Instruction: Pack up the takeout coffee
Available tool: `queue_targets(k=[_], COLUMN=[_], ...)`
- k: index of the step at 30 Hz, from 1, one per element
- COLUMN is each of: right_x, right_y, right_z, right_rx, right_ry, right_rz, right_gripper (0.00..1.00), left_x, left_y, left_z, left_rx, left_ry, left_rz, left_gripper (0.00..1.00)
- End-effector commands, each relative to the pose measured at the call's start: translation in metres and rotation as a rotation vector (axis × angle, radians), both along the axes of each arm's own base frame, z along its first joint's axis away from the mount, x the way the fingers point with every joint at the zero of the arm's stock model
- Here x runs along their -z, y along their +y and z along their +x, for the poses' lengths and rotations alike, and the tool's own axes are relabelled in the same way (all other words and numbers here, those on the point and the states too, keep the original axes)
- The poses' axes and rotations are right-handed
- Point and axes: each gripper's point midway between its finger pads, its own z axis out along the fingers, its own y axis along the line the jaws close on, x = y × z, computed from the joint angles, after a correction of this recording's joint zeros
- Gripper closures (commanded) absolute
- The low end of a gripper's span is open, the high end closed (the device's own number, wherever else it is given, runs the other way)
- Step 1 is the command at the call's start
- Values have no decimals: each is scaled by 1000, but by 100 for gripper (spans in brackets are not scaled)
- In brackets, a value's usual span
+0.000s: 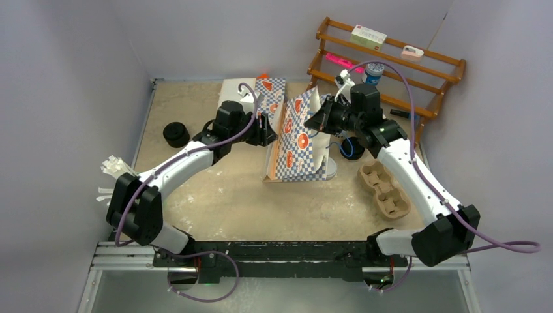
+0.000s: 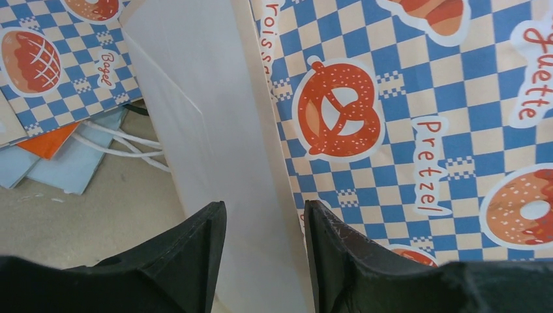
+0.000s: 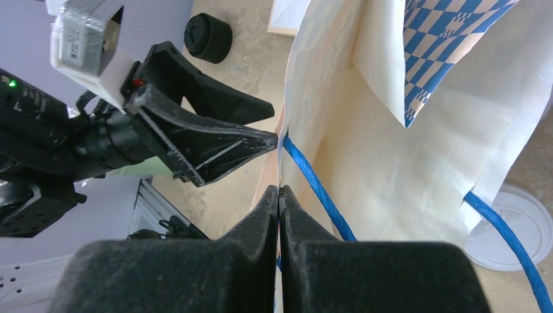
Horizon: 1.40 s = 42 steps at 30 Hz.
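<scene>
The left gripper (image 2: pixel 264 208) shows as two black fingers (image 2: pixel 189 261) rising from the bottom edge, with a clear gap between them. A paper bag (image 2: pixel 404 98) fills most of the frame. Its blue-and-cream checked face carries an orange pretzel, the word "Pretzel" and part of a doughnut. The bag's plain cream panel, creased lengthwise, runs down into the gap. The fold where this panel meets the checked face ends at the right finger's inner side. Left of the bag lies a second checked piece (image 2: pixel 59 59) printed "Bagel". Below that piece are white cord handles (image 2: pixel 117 140), an orange sheet (image 2: pixel 49 140) and pale blue paper (image 2: pixel 65 173), all on the beige desk (image 2: pixel 98 222).
</scene>
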Motion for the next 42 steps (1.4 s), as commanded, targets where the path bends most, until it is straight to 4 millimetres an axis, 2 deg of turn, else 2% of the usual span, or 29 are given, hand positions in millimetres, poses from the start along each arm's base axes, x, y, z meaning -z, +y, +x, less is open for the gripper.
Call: queue_targets(k=[1,4,11,15,18,21,28,36,39,42], right_x=[-29,-29,-28,-30,-34,-39,-65,-83,-91,-92], right_y=[8,9,8,7,3,-2,-18,-17,-15,-3], right_z=[-1,-2,-3,-4,-5,-10,-14,-14,-7,-4], right_rx=[-36,-40,-41,-34,-15,-1,82,80,80,19], right_ry=[-85,-83,-79,-78,-80,-77,-138,-158,-174,-153], right_rz=[47,49,47,42,33,29,25,34,42,45], right_gripper=[100,100,100,100,100,100,100,100,100,100], left_x=[-15,-14,-17,-18,-15,-4,28,56,63,62], left_y=[-6,-8,-9,-4,7,26,56,58,56,58], left_z=[13,16,23,25,27,30,23,5,-1,-7], left_rx=[5,9,-7,-29,-79,-145,-149,-160,-142,-138], left_ry=[-54,-52,-65,-73,-75,-48,52,98,105,94], left_rz=[6,6,14,31,56,38,-206,-290,-302,-303], left_gripper=[53,58,80,100,100,100,100,100,100,91])
